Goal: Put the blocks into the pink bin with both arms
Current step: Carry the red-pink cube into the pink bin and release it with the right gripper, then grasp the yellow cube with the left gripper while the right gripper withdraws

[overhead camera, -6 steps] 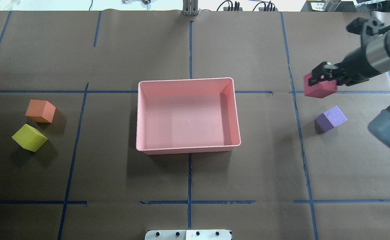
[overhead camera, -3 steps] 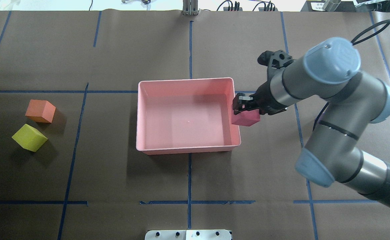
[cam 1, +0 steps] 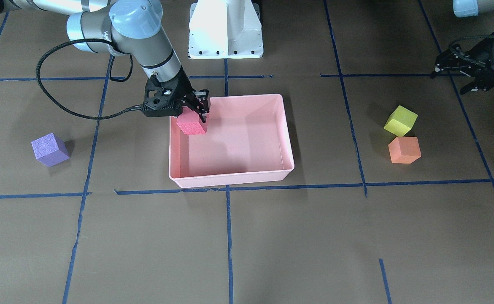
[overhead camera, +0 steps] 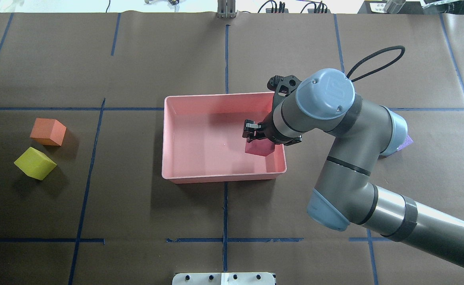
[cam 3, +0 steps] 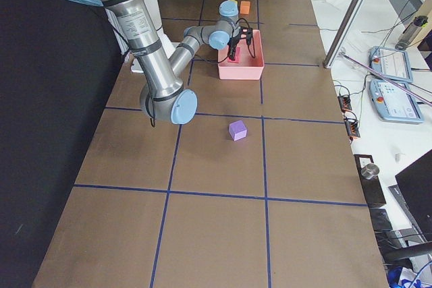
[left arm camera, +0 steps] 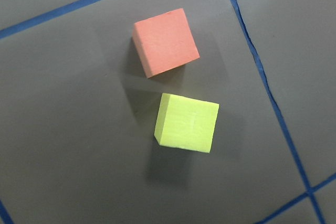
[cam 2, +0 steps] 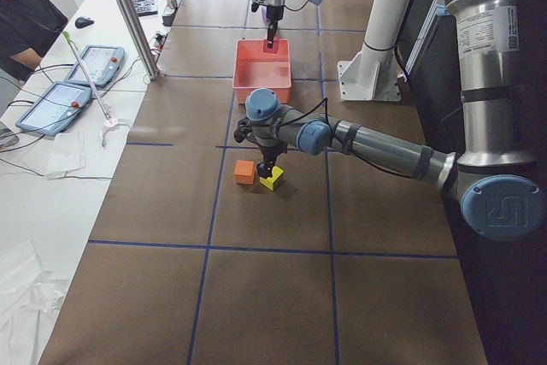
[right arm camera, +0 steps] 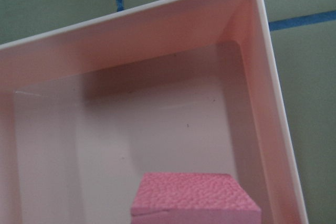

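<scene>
Four foam blocks are seen, and only one is gripped. The red block [cam 1: 191, 123] is clamped between the two fingers of the right gripper [cam 1: 192, 114], which are pressed against opposite faces while the cube hangs below the black gripper body. It is held over the inside of the pink bin [cam 1: 230, 180], close to the wall on the robot's right. In the front-facing view it overlaps the rim, so it appears raised off the floor. In the right wrist view only the top of the red block [right arm camera: 194, 198] is shown at the bottom edge, with a corner of the bin's floor and rim [right arm camera: 157, 9] beyond it.

The purple block [cam 1: 49, 149] lies on the brown paper, well apart from the bin on the robot's right. The yellow-green block [cam 1: 400, 120] and the orange block [cam 1: 404, 150] lie just beside each other on the robot's left. The left gripper [cam 1: 449, 81] is held above the table near that pair, with its jaws spread apart and nothing between them. Both cubes are framed from above in the left wrist view.

A white label [cam 2: 487, 36] is fixed to the near arm's upright link in the left side view. Its print is too small to be read.
</scene>
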Robot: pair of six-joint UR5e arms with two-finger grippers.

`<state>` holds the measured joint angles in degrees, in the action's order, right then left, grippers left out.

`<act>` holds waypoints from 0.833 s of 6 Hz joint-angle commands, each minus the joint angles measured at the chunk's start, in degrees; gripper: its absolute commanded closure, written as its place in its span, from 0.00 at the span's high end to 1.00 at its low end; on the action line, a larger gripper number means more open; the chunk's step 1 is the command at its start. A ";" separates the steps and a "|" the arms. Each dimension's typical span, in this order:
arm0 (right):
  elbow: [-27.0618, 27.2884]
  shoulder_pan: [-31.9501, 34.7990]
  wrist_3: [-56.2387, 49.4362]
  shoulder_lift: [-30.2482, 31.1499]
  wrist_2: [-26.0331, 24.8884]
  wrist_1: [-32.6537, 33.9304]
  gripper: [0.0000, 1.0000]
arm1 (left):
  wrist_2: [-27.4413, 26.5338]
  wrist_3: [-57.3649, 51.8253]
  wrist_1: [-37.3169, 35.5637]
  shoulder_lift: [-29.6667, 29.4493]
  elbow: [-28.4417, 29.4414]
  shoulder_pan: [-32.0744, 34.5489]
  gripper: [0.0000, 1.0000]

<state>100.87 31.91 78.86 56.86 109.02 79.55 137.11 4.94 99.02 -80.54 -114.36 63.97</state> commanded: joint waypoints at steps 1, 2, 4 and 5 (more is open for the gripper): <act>-1.30 -0.80 1.72 -1.31 -1.35 1.48 1.00 | -8.75 8.89 7.30 -0.49 2.20 -10.48 1.00; 2.45 -0.71 1.74 -0.61 -0.92 4.36 1.00 | -10.18 11.29 10.02 -2.76 5.87 -12.88 1.00; 14.83 1.55 1.56 1.93 2.14 14.11 1.00 | -10.37 13.87 13.03 -5.68 10.12 -13.60 1.00; 15.92 4.53 1.39 3.42 4.95 14.14 1.00 | -12.81 13.69 13.04 -5.94 10.21 -14.04 1.00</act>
<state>114.46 33.93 80.39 58.96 111.50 92.50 126.05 18.52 111.73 -86.02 -104.63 50.41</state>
